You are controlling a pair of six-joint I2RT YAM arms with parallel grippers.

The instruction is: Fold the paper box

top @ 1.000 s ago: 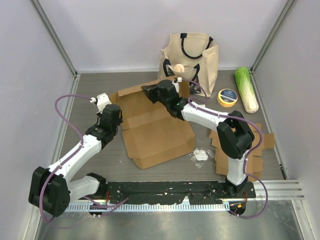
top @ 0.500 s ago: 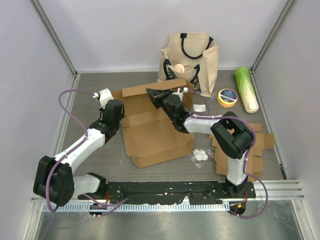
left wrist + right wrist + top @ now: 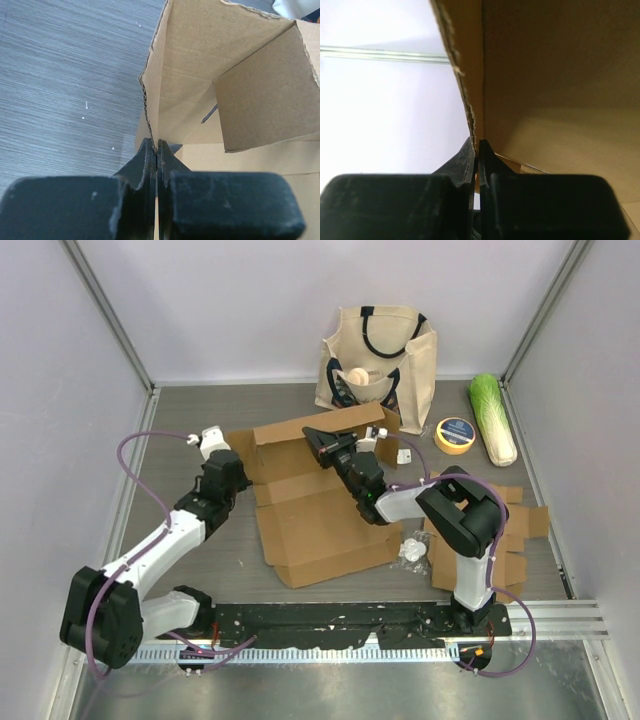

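Presently, your left gripper is pinched shut on the raw edge of a side flap of the paper box, with only the cardboard's thickness between the jaws. Your right gripper is likewise clamped on a wall edge, which rises straight out of the fingertips in its wrist view.

Judgement: each grip is taken at an edge so that a panel can be swung up about its crease while the base lies flat on the table.

From overhead, the box sits mid-table with its base down. Your left gripper holds the far-left flap, which stands upright. Your right gripper holds the long back wall, which is tilted up. The near front panel lies flat, not yet raised.

The tote bag stands just behind the back wall, and clearance there looks tight.
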